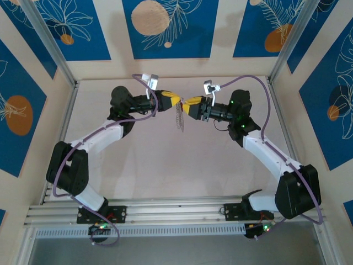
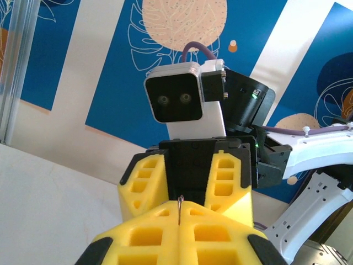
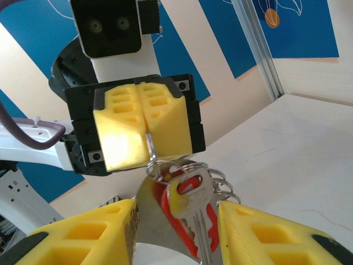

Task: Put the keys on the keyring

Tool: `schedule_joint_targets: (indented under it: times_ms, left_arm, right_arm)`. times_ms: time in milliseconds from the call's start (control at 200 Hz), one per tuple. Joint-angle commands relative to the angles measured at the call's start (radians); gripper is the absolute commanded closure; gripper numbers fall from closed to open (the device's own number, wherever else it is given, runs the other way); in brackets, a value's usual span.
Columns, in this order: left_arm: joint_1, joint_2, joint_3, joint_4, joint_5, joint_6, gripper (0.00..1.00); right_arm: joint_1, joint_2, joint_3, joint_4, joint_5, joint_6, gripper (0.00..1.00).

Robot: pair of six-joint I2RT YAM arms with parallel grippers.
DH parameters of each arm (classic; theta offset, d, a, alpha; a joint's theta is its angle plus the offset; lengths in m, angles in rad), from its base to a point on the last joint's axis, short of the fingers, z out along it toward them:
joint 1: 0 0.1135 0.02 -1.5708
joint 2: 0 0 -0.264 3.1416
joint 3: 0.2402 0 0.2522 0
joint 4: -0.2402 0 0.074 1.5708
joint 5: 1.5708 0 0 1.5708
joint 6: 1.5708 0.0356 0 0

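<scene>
Above the table, left pincer point(image 3: 144, 130) clamps the keyring point(image 3: 150, 153); right pincer point(image 3: 176, 212) gapes around the keys point(image 3: 171, 222)

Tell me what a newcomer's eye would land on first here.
Over the middle of the table, the bright yellow left fingers and right fingers meet almost tip to tip. In the right wrist view, the left fingers pinch a thin keyring. Red-and-silver keys dangle from it between the spread right fingers.
</scene>
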Motion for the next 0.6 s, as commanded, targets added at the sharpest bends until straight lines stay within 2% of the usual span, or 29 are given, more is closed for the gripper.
schedule_joint_targets:
  times_ms: [0,310,595]
  left_arm:
    - [-0.016,-0.036,0.014,0.05,0.004,-0.016,1.0]
    - [-0.033,-0.029,0.03,0.043,-0.002,-0.015,1.0]
    - [-0.033,-0.029,0.036,0.042,-0.015,-0.017,1.0]
  right_arm:
    - [0.008,0.015,0.036,0.015,0.005,-0.022,0.56]
    - [0.034,0.035,0.045,0.005,-0.022,-0.034,0.56]
    - [0.041,0.017,0.01,-0.011,-0.023,-0.041,0.65]
